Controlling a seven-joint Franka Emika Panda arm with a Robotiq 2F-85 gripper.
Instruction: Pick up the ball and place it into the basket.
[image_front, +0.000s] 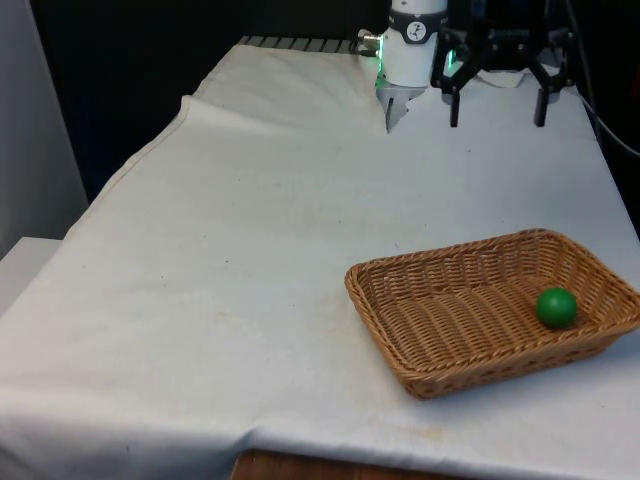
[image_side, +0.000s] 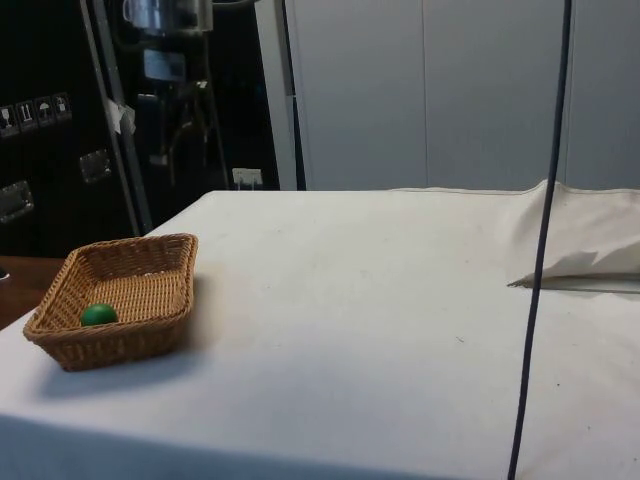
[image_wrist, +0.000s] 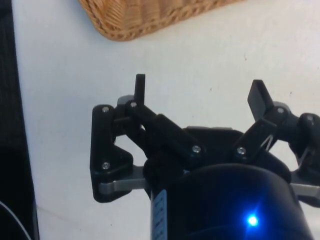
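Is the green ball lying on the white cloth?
No, the ball sits inside the basket, near its end at the front view's right.

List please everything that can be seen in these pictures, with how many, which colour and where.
ball: one, green, lying inside the basket, near its end at the front view's right.
basket: one, woven tan wicker, rectangular, on the table's near part at the front view's right.
cloth: one, white, covering the table, bunched into folds at the far end.
cable: one, dark, hanging down across the side view.
cabinets: dark, behind the table in the side view.
gripper: one, black, two fingers spread open, holding nothing, raised high over the table, close to the basket.
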